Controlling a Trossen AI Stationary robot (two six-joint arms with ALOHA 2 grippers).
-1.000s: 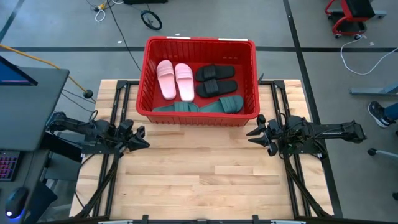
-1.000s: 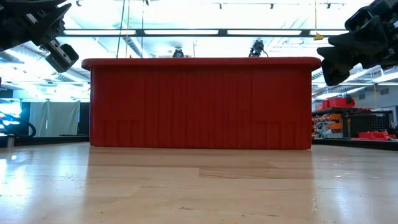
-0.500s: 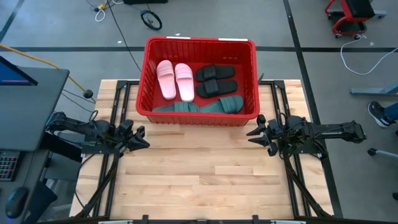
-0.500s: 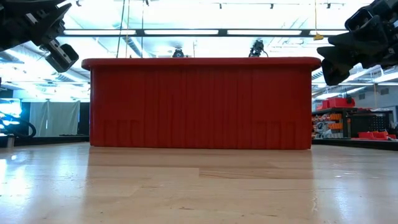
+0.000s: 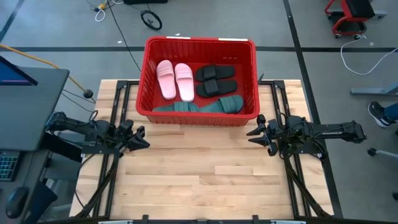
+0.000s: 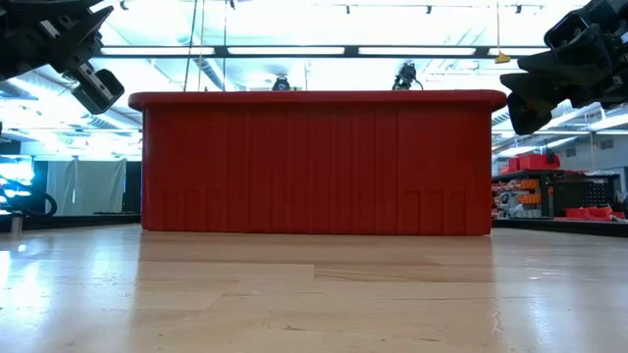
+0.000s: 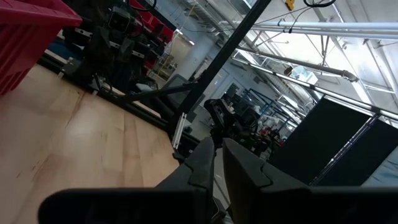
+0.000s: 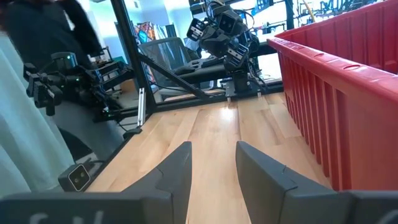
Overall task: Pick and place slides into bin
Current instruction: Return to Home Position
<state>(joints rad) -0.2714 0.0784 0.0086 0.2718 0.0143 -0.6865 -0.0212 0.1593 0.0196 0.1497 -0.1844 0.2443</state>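
The red bin [image 5: 199,41] stands at the table's far middle; its near wall [image 6: 314,162] fills the low view. On its floor lie two pale pink slides [image 5: 175,80], two black slides [image 5: 216,80] and two dark green slides [image 5: 202,106], the green pair against the near wall. My left gripper [image 5: 142,137] hovers at the table's left, near the bin's near-left corner, with only a narrow slit between its fingers [image 7: 219,152]. At the bin's near-right corner my right gripper [image 5: 254,134] hovers open [image 8: 213,155]. Neither has anything between its fingers.
Bare wooden table [image 5: 199,180] stretches from the bin to the near edge. Black frame rails [image 5: 115,106] run along both sides. A monitor [image 5: 12,71] stands off the table's left; a person's shoe [image 5: 379,113] shows on the floor to the right.
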